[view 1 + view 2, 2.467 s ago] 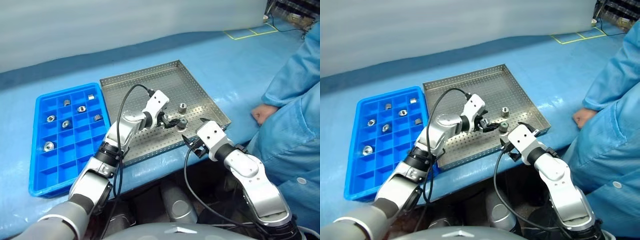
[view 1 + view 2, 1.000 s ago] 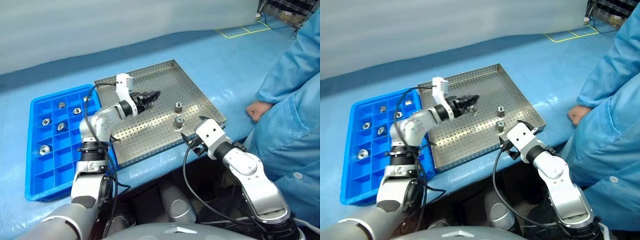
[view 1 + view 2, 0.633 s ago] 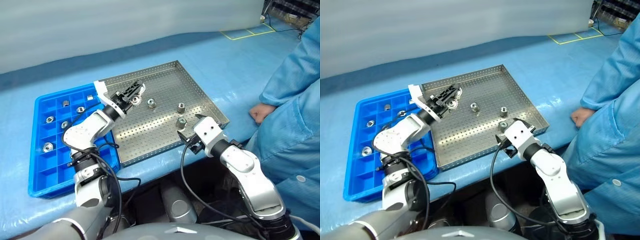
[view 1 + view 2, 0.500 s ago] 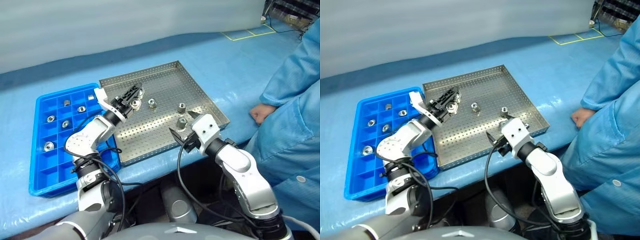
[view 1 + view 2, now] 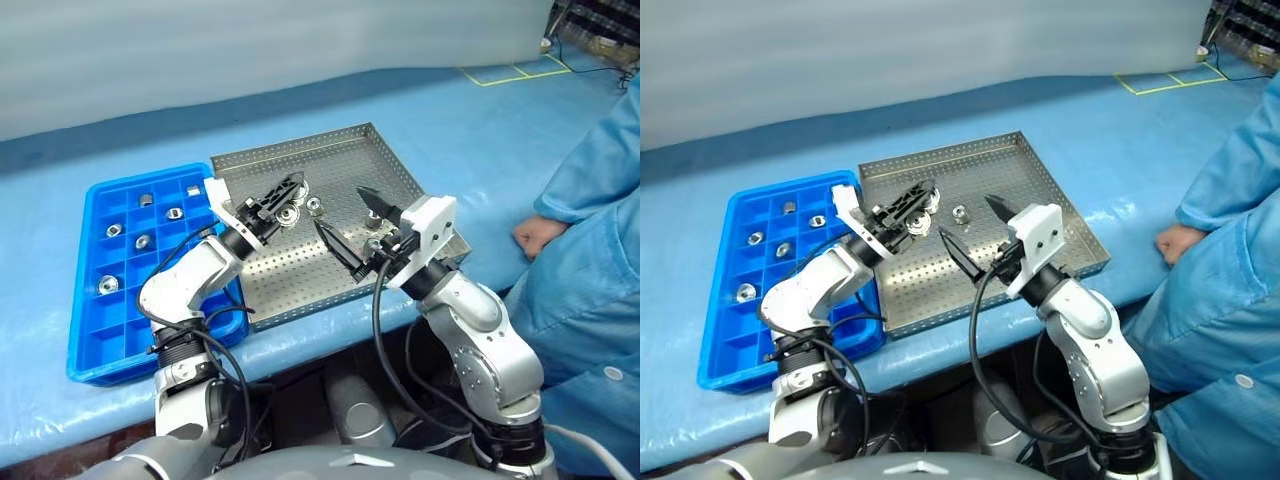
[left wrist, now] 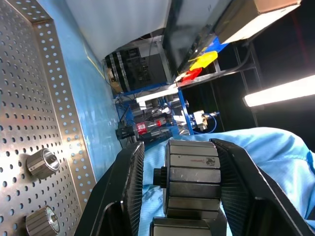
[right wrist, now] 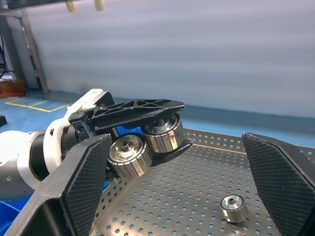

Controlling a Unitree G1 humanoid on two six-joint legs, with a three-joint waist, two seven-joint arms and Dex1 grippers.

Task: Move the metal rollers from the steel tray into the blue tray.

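My left gripper [image 5: 290,198] hangs over the steel tray's [image 5: 300,272] left part, close to the blue tray [image 5: 88,335]. It is shut on two metal rollers [image 7: 162,132] held side by side, seen edge-on between its fingers in the left wrist view [image 6: 192,179]. One loose roller [image 5: 313,205] stands on the steel tray just right of that gripper. Another roller [image 5: 375,243] sits partly behind my right gripper [image 5: 355,226]. That right gripper is wide open and empty, raised above the tray's front right. Several rollers [image 5: 143,241] lie in the blue tray's compartments.
A person in a blue gown [image 5: 595,190] stands at the right, a hand [image 5: 540,236] resting on the table edge near the steel tray. Blue table surface [image 5: 480,130] extends behind and to the right of the trays.
My right gripper rose and swung left over the steel tray's front, rolling as it went. The left gripper drew back a little and rolled, now holding the rollers. The camera shifted.
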